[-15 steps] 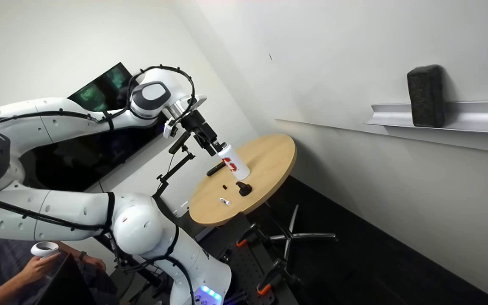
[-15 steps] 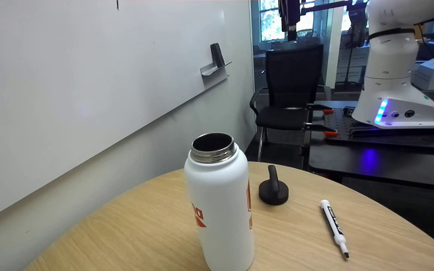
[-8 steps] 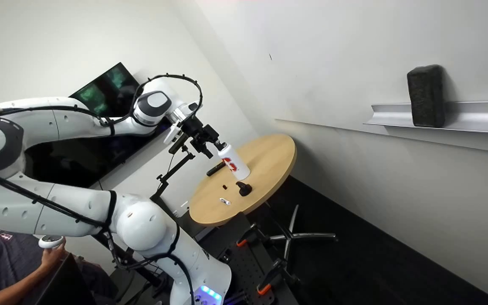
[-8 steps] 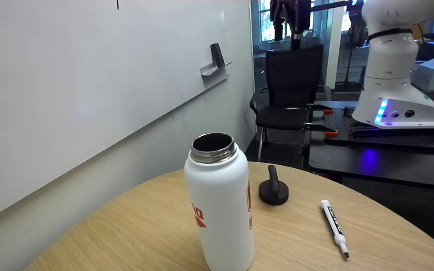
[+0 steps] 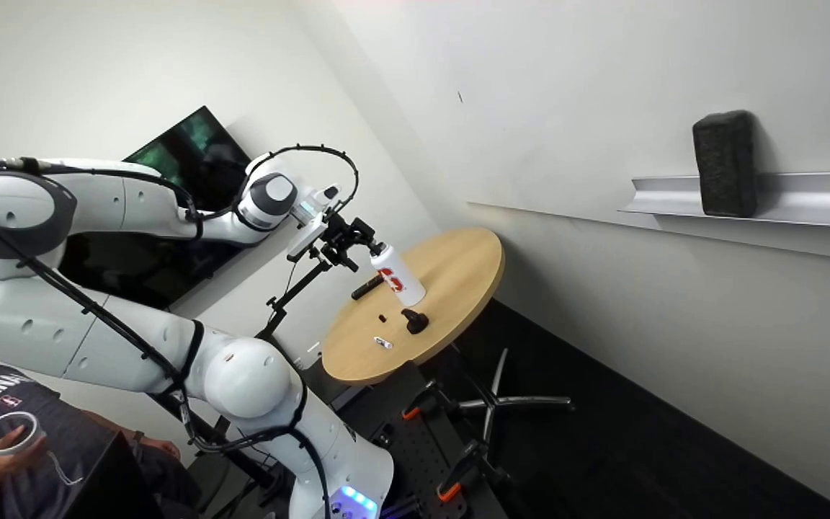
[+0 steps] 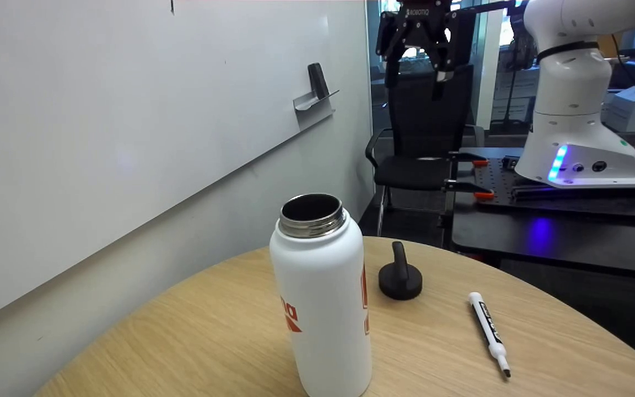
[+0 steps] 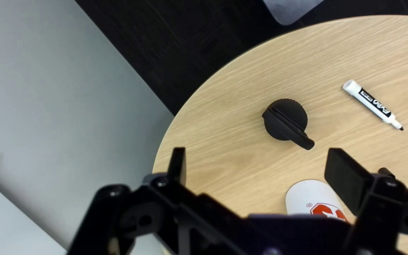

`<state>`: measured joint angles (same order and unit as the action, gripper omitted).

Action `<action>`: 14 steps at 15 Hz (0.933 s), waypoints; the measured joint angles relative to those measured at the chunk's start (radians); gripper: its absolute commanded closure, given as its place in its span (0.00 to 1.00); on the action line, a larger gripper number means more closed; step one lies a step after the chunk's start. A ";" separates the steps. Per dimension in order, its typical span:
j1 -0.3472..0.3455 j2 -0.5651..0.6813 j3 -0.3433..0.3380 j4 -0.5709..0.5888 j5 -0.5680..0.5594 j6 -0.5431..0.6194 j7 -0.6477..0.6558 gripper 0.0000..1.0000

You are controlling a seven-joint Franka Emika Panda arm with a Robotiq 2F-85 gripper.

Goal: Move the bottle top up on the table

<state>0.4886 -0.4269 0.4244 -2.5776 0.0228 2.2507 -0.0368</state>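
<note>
The black bottle top with its handle (image 7: 289, 118) lies on the round tan table (image 7: 221, 106); it also shows in both exterior views (image 5: 415, 322) (image 6: 400, 282). The white bottle with red marks (image 6: 323, 309) stands upright and uncapped beside it. In the wrist view only part of the bottle (image 7: 306, 196) shows, the rest hidden behind my gripper. My gripper (image 7: 256, 153) is open and empty, high above the table, with the bottle top ahead of its fingertips, between their lines. It also shows in both exterior views (image 5: 365, 257) (image 6: 415, 87).
A white marker (image 7: 372, 102) and a small dark piece (image 7: 386, 172) lie on the table. A black object (image 5: 367, 287) lies beyond the bottle. A wall (image 7: 58, 88) runs along one side of the table. The robot's black mounting table (image 6: 560, 231) stands nearby.
My gripper has turned about the wrist: its narrow side faced an exterior camera before, and now both spread fingers show there. The arm's elbow and wrist have shifted. The bottle, top and marker stay put.
</note>
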 measured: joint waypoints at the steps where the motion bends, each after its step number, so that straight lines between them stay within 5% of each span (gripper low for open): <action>1: 0.001 0.000 -0.003 0.000 0.000 0.000 -0.002 0.00; 7: 0.004 0.053 0.028 -0.001 -0.128 0.029 -0.068 0.00; 14: 0.005 0.345 0.063 -0.004 -0.311 0.377 -0.219 0.00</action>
<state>0.4937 -0.0817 0.4878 -2.5817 -0.2882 2.6274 -0.2557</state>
